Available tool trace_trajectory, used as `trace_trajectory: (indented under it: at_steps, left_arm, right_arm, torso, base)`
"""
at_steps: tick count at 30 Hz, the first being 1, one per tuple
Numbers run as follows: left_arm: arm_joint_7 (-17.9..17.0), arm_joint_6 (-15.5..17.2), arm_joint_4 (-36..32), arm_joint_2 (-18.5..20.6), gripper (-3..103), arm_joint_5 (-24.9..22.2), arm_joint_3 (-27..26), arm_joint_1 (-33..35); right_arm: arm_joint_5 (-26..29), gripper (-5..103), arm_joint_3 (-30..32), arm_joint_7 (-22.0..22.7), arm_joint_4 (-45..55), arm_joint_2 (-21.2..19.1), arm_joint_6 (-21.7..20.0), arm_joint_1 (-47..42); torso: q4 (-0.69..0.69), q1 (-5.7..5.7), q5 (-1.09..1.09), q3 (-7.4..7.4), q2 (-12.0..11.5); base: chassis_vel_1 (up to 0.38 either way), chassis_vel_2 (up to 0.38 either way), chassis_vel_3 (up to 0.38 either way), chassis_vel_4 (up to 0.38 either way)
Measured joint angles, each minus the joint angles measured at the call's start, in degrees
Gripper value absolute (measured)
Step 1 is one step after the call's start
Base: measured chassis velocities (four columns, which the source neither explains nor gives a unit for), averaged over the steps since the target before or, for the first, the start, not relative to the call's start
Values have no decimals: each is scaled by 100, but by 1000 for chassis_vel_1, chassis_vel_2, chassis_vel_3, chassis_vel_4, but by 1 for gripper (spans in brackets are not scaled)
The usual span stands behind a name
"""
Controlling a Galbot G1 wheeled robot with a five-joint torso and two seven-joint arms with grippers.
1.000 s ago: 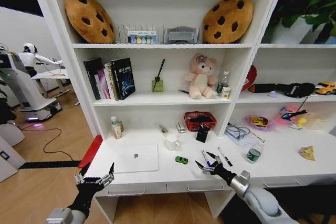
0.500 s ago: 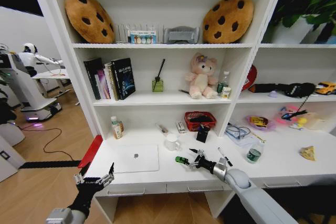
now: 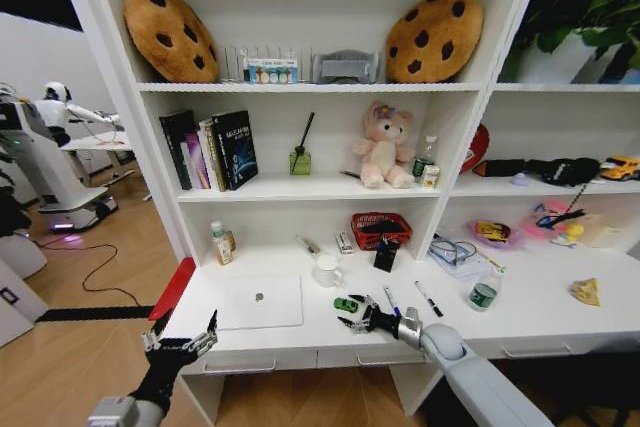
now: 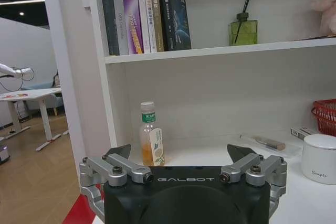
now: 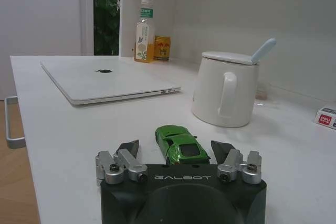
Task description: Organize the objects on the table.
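My right fingers (image 5: 176, 150) are spread wide and low over the worktop (image 5: 63, 129), with the green toy car (image 5: 180, 145) lying just ahead of the gap between them, untouched; I judge this lines me up to close on it. Beyond the car stands a white mug (image 5: 226, 90), and off to one side lies the laptop (image 5: 107, 80). My left fingers (image 3: 180, 339) hang spread too, idle off the worktop's front edge. My own housing cuts off the car's near end, so I cannot tell how close my tips sit.
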Motion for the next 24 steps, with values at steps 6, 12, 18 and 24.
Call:
trace_trajectory:
  at_steps: [6,12,18,24]
  left_arm:
    - [0,0,0,0,100,0,0,0]
    - [0,0,0,0,100,0,0,0]
    - [0,0,0,0,100,0,0,0]
    - [0,0,0,0,100,-1,0,0]
  right_arm:
    - [11,59,26,14,-7,3,8,-4]
    - [37,36,93,-106,13,5,-15,-19]
    - [208,36,218,-186,187,-61,-30,-36]
    - [583,36,690,-321,1015,-443,-54,-221]
  torso:
    - [0,0,0,0,0]
    - [0,0,0,0,0]
    - [1,0,0,0,0]
    - [-2,0,1,0,0]
  base:
    - [0,0,0,0]
    - [0,0,0,0]
    - [0,0,0,0]
    - [0,0,0,0]
